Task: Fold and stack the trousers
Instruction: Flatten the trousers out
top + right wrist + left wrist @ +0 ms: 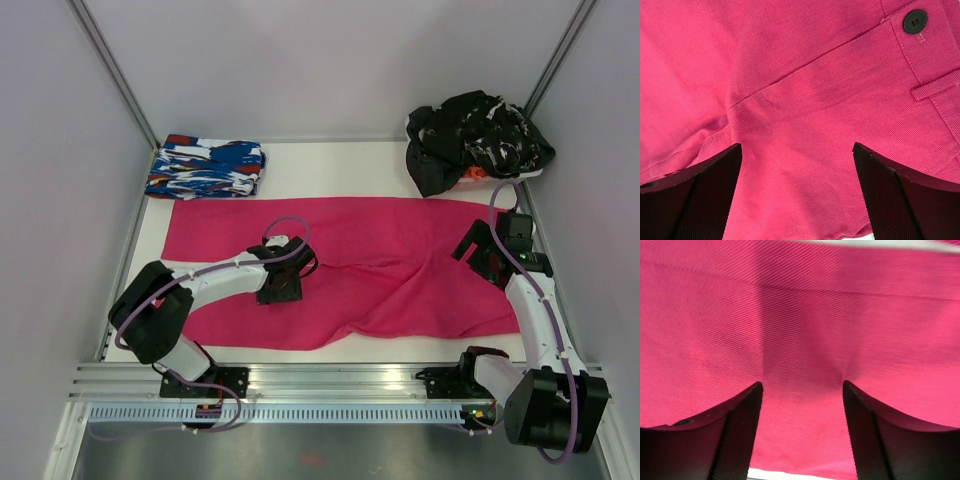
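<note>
The magenta-pink trousers (380, 265) lie spread across the white table, legs to the left, waist to the right. My left gripper (283, 285) is open, low over the lower leg; in the left wrist view the pink cloth (800, 340) fills the frame between my fingers (740, 435). My right gripper (487, 262) is open over the waist end; the right wrist view shows the waistband with a dark button (915, 21) and a belt loop (935, 86), cloth between the fingers (710, 195).
A folded blue, white and red patterned garment (205, 168) lies at the back left. A heap of black clothes with white flecks (475, 140) sits at the back right. Grey walls surround the table; a metal rail (330, 380) runs along the near edge.
</note>
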Tool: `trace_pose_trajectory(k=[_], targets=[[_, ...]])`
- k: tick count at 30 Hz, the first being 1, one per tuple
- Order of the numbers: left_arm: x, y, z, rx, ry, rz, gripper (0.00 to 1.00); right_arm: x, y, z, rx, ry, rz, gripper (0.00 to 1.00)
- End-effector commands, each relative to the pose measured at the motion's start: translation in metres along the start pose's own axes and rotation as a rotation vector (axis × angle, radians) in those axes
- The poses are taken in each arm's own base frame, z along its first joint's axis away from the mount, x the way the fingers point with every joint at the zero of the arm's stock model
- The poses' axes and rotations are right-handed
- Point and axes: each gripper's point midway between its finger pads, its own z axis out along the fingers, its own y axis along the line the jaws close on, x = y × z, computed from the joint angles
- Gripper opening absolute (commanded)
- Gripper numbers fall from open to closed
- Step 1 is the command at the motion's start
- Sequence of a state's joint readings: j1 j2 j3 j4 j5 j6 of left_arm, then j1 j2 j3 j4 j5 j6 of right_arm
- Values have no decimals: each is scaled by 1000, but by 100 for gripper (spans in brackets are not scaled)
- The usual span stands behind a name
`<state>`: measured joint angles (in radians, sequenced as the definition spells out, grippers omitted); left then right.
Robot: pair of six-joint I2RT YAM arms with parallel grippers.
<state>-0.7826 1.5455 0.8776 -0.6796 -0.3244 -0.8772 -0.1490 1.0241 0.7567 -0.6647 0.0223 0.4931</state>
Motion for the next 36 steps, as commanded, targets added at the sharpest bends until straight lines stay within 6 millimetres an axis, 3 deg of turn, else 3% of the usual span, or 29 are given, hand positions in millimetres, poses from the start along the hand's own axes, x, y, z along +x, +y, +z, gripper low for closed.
trace_pose_trajectory(k=[1,4,5,9,13,23,28,30,31,32,33,34,36], targets=[[6,9,15,-36,6,-84,67,-6,4,-1,-24,-28,9,98],[14,14,25,-67,31,-104,51,-5,4,-1,-26,-24,5,98],[18,18,29,-85,42,-110,36,-6,4,-2,-25,-24,5,98],[27,32,34,-139,67,-146,3,-7,3,-1,-19,-29,2,98],[28,51,35,-174,71,-191,2,-5,2,0,-15,-26,11,98],[6,81,22,-247,-9,-119,2,-3,-1,3,1,-14,14,98],[0,81,8,-200,-9,-114,2,-3,0,3,-2,-12,18,98],[-10,73,-2,-136,-45,-114,7,-2,0,4,-5,-12,18,98],[-15,68,-6,-102,-59,-94,16,-1,1,4,-7,-9,20,98],[-16,61,-11,-55,-55,-90,42,-1,1,5,-10,-8,20,98],[-22,57,-19,-18,-78,-97,52,0,2,6,-13,-1,18,98],[-27,50,-27,21,-87,-91,70,-1,3,6,-17,0,17,98],[-40,44,-44,76,-129,-95,85,-5,5,7,-20,-7,20,98]])
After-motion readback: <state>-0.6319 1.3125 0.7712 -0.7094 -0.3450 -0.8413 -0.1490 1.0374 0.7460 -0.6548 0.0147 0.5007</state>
